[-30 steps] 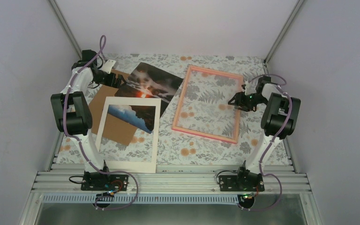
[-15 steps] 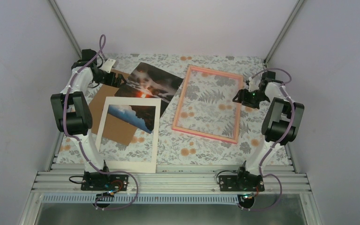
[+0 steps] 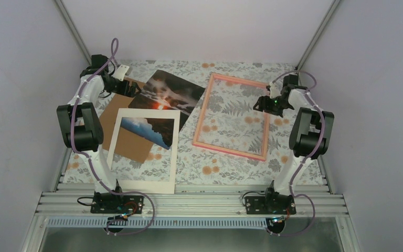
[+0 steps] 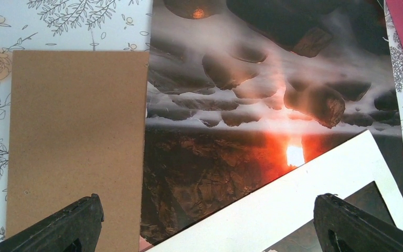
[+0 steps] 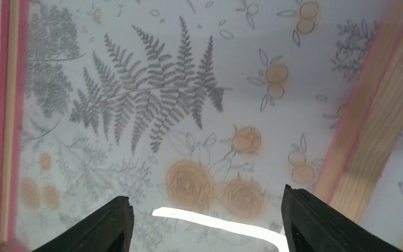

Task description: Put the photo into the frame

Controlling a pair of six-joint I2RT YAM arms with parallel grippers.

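Since the photo point(image 4: 241, 105) lies flat on the table and outside the frame point(image 3: 203, 109), the task looks barely begun. The print has yet to be gripped, carried across and laid on the pane.

The left gripper point(image 4: 208, 207) hovers with its fingers spread wide and nothing between them. Under its left finger lies a brown board point(image 4: 78, 136), whose right edge touches or slips under the photo. The photo is directly below and ahead of this gripper, picture side up. Under the right finger a white mat point(image 4: 299, 194) overlaps the print's near corner. I judge it will have to be slid off, or the print drawn out from beneath it.

The frame, the only holder here, has nothing in it: the floral cloth point(image 5: 152, 110) shows plainly through its pane. The right gripper point(image 5: 207, 198) hangs over the far right part of that pane, fingers wide apart and empty. The frame's right rail is just outside its right finger and the left rail well off to its left.
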